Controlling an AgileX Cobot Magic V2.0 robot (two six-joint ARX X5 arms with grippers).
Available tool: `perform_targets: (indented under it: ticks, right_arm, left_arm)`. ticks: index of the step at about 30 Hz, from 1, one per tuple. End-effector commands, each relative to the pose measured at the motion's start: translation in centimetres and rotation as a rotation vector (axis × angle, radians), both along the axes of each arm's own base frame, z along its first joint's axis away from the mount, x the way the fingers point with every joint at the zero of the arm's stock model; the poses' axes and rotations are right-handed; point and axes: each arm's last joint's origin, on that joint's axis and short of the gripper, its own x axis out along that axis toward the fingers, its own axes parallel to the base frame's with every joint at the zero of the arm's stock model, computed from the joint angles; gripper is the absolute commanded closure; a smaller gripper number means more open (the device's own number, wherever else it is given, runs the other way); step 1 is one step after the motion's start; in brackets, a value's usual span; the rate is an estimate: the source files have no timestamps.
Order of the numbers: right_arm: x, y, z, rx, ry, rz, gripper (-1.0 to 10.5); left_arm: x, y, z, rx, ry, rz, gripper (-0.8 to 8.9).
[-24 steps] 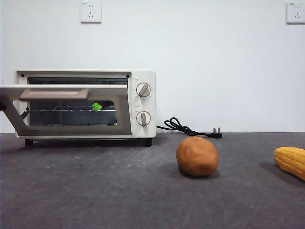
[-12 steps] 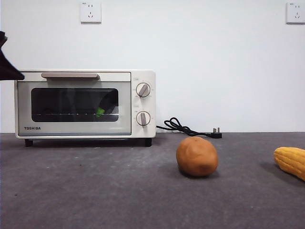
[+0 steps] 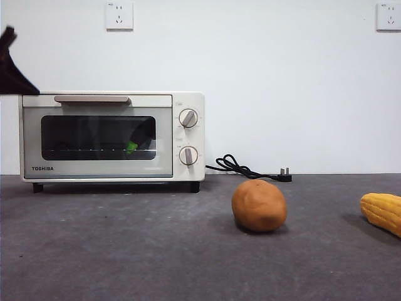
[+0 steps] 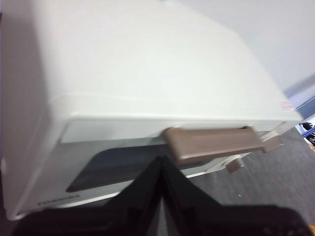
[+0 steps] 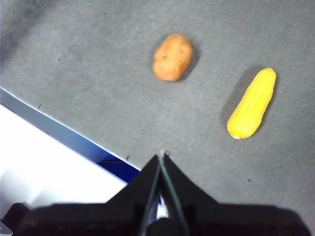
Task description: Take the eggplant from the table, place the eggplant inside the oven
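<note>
Eggplant (image 3: 131, 147) inside the oven (image 3: 113, 137), on the rack, only its green stem end and a dark shape showing through the glass, toward the right of the window

Door shut now, flush with the oven front, handle (image 3: 92, 99) up along the top edge; a second ago hanging half open with the stem bright in the gap, half a second ago already closed. Reads as the task being done: eggplant in, oven closed, nothing left but pulling the arm away

Left gripper (image 4: 162, 164) just above and in front of the handle, touching nothing, jaws pressed together and empty; seen from the front as a dark tip at the far left edge, slightly higher than half a second ago, so likely backing off

Right gripper (image 5: 161, 160) waiting high over the table's (image 3: 156, 251) near edge, jaws closed, holding nothing

Count: one eggplant, one oven, two knobs (image 3: 188, 118), one cord (image 3: 241, 168) with its plug lying loose, one potato (image 3: 259, 205) right of the oven, one corn cob (image 3: 382, 212) at the far right, two wall sockets (image 3: 119, 15)
</note>
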Motion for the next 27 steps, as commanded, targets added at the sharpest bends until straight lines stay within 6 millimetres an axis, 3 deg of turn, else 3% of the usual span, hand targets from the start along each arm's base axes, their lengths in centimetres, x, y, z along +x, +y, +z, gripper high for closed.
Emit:
perform_targets:
  ticks: [1, 10, 16, 27]
  right_arm:
    - [-0.1, -0.1, -0.3, -0.014, 0.020, -0.008, 9.5]
    - [0.1, 0.1, -0.1, -0.009, -0.014, 0.011, 9.5]
    - [0.3, 0.2, 0.1, 0.005, -0.052, 0.024, 9.5]
    - [0.9, 0.6, 0.7, 0.052, -0.126, 0.030, 9.5]
  left_arm:
    - [-1.3, -0.5, 1.7, 0.054, -0.021, 0.005, 8.20]
    - [-7.4, -2.1, 7.1, 0.146, -0.010, 0.057, 8.20]
    - [-12.0, -4.5, 10.1, 0.187, -0.013, 0.065, 8.20]
    - [-20.1, -9.2, 13.0, 0.318, -0.032, 0.046, 8.20]
